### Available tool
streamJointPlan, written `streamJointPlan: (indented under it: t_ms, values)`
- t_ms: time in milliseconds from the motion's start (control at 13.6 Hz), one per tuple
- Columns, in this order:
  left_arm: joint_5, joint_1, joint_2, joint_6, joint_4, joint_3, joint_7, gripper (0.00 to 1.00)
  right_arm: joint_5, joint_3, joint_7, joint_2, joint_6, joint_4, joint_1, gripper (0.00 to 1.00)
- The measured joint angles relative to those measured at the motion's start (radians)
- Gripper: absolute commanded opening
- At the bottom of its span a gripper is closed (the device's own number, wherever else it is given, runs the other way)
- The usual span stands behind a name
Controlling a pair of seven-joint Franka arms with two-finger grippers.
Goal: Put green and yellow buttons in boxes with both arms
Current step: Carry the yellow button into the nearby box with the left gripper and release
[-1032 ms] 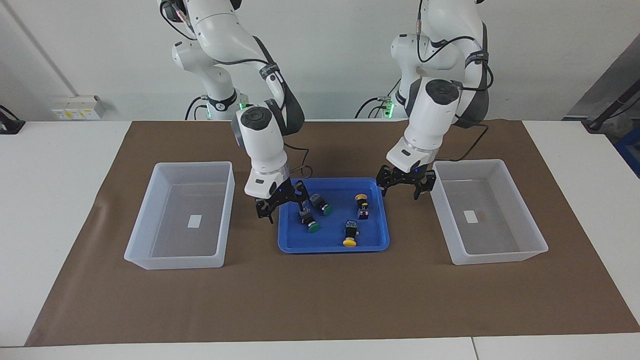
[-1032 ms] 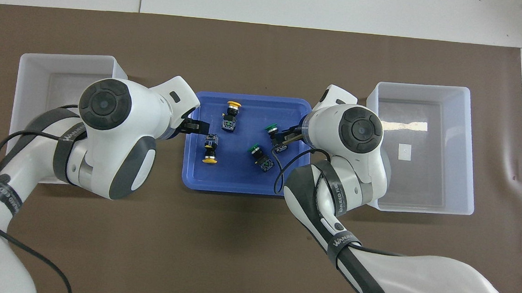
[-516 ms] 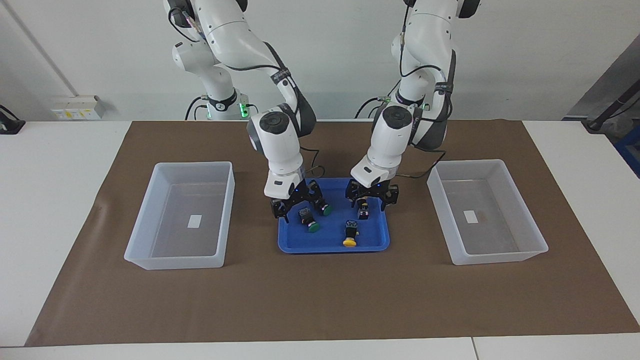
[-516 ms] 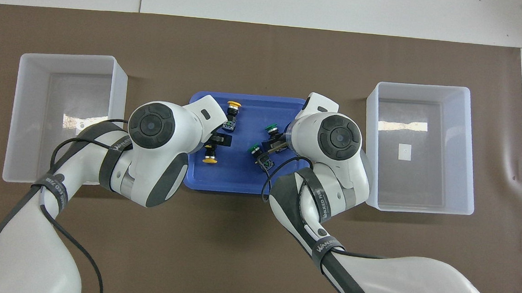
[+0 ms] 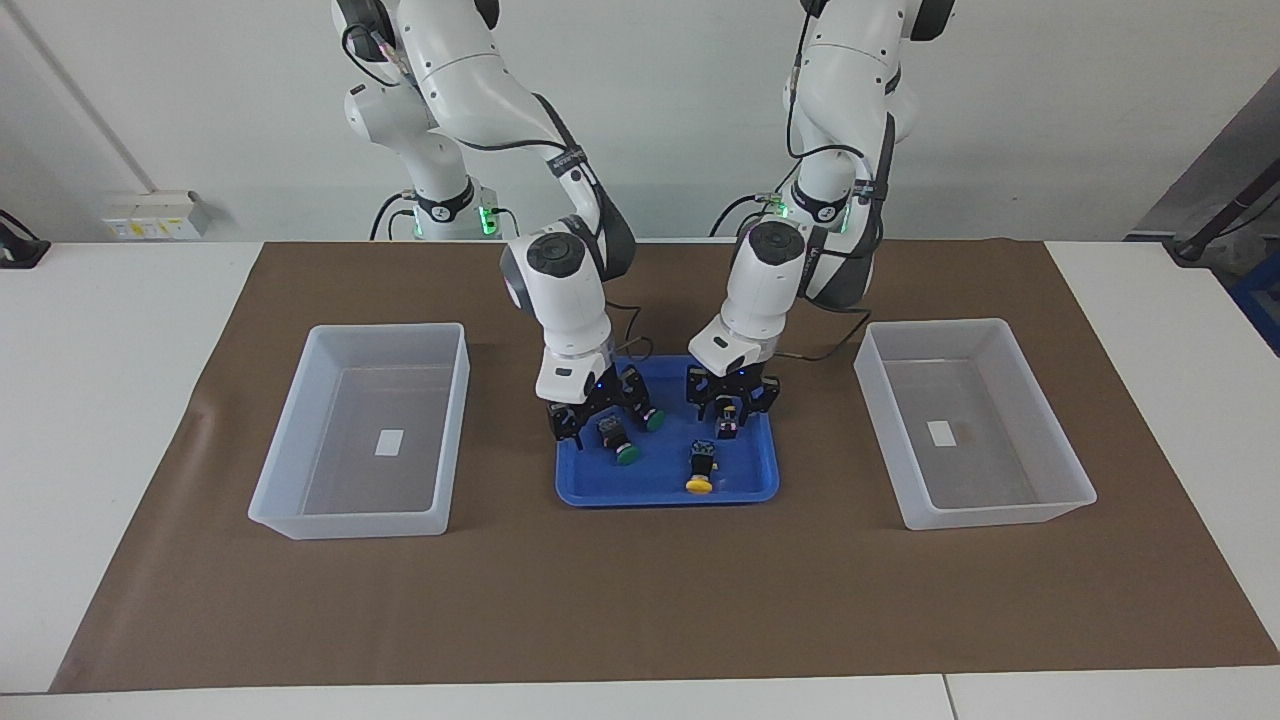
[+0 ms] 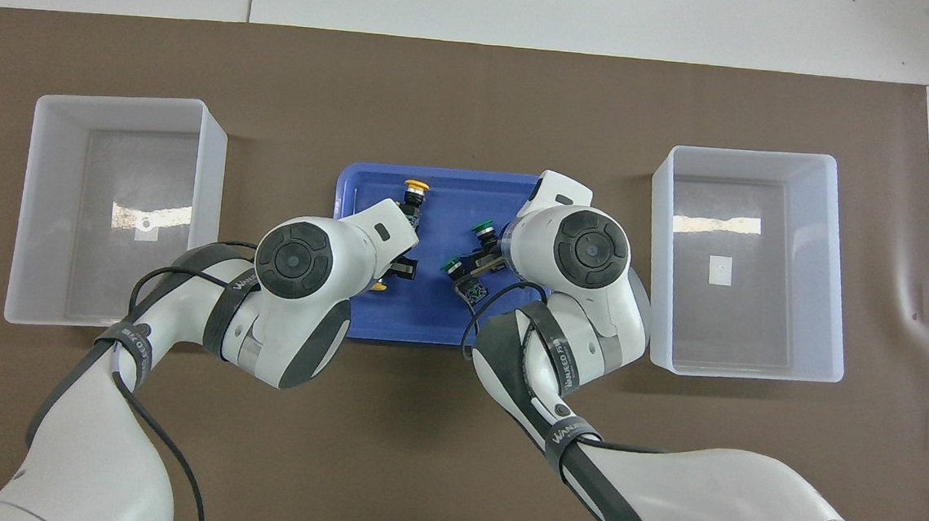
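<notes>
Four buttons lie in the blue tray (image 5: 660, 494). My left gripper (image 5: 731, 401) is closing, low over one yellow button (image 5: 727, 422), its fingers on either side of it. The other yellow button (image 5: 700, 484) lies farther from the robots. My right gripper (image 5: 597, 408) is open, low over the two green buttons (image 5: 628, 456) (image 5: 653, 419). In the overhead view the left wrist hides most of the nearer yellow button (image 6: 378, 286); the other yellow button (image 6: 415, 185) and both green buttons (image 6: 480, 229) (image 6: 452, 265) show.
Two translucent boxes stand on the brown mat, one at the right arm's end (image 5: 385, 330) (image 6: 746, 154) and one at the left arm's end (image 5: 935, 325) (image 6: 116, 99). Each holds only a small white label.
Both grippers have moved inward from the tray's ends and come down over the buttons. The buttons have not moved.
</notes>
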Motion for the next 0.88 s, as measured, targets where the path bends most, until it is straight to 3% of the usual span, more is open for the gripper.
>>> streamJointPlan:
  t_ms: [221, 368, 442, 589, 884]
  values:
    - [0.0, 0.079, -0.105, -0.071, 0.016, 0.012, 0.002, 0.0, 0.0, 0.0, 0.0, 0.003, 0.004, -0.008, 0.002, 0.64]
    - [0.001, 0.175, -0.167, -0.105, 0.035, 0.014, 0.046, 0.0, 0.0, 0.0, 0.0, 0.004, 0.004, -0.011, 0.002, 0.56]
    - [0.001, 0.221, -0.18, -0.107, 0.047, 0.016, 0.072, 0.0, 0.0, 0.0, 0.0, 0.006, 0.004, -0.014, 0.002, 0.47]
    - [0.001, 0.306, -0.178, -0.104, 0.069, 0.017, 0.131, 0.0, 0.0, 0.0, 0.0, 0.007, 0.01, -0.016, 0.002, 0.0]
    - [0.001, 0.428, -0.165, -0.08, 0.073, 0.017, 0.303, 0.0, 0.0, 0.0, 0.0, 0.004, 0.015, -0.007, -0.003, 0.0]
